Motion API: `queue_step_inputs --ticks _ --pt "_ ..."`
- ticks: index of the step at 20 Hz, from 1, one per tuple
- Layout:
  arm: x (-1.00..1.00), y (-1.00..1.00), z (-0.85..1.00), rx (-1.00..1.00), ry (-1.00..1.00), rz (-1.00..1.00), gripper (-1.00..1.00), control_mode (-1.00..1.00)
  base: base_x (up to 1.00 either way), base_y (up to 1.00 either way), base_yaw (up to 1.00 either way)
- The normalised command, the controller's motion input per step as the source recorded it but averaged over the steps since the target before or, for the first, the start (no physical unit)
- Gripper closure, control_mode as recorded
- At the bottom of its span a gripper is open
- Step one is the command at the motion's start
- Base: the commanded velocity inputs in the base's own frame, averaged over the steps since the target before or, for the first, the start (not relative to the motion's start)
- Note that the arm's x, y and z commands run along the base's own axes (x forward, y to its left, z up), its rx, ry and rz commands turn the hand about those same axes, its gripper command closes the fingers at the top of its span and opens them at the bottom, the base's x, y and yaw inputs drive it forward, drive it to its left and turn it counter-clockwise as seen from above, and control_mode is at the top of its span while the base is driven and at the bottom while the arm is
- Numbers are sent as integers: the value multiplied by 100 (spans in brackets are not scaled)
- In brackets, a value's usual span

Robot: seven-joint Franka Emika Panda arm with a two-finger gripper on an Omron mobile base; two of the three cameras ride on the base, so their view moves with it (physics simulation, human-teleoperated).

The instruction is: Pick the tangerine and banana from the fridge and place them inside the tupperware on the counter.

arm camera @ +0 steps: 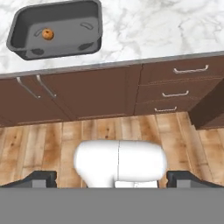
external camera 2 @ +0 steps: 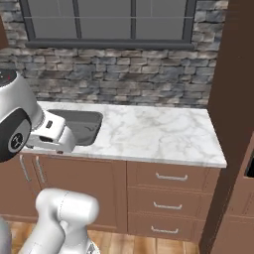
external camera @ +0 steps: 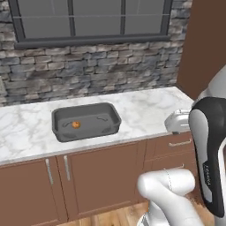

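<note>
- On counter (external camera: 145, 110): tupperware (external camera: 86, 121) with tangerine (external camera: 76, 125) already inside, toward its left half.
- Pincer (arm camera: 112, 177) spread wide, holding nothing; tangerine well apart from it, far up-left in hand view.
- Judged step: banana still to fetch; next means turning toward fridge, neither visible.

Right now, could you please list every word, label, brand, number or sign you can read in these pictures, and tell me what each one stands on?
Pale lettering runs along the dark cover of the arm's upper link in the left base view: too small and blurred to read.
A round pale emblem sits on the dark joint cap in the right base view: a mark, not readable text.
Tupperware, tangerine, counter, drawers: no text.
</note>
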Motion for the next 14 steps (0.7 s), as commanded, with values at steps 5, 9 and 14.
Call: queue_step_inputs --ticks 5,9,14 --pt "0 0 0 0 0 0 -100 100 -51 -100 0" --pt "0 0 0 0 0 0 -100 100 -7 -100 0" --pt "0 0 0 0 0 0 -100 100 0 -100 0"
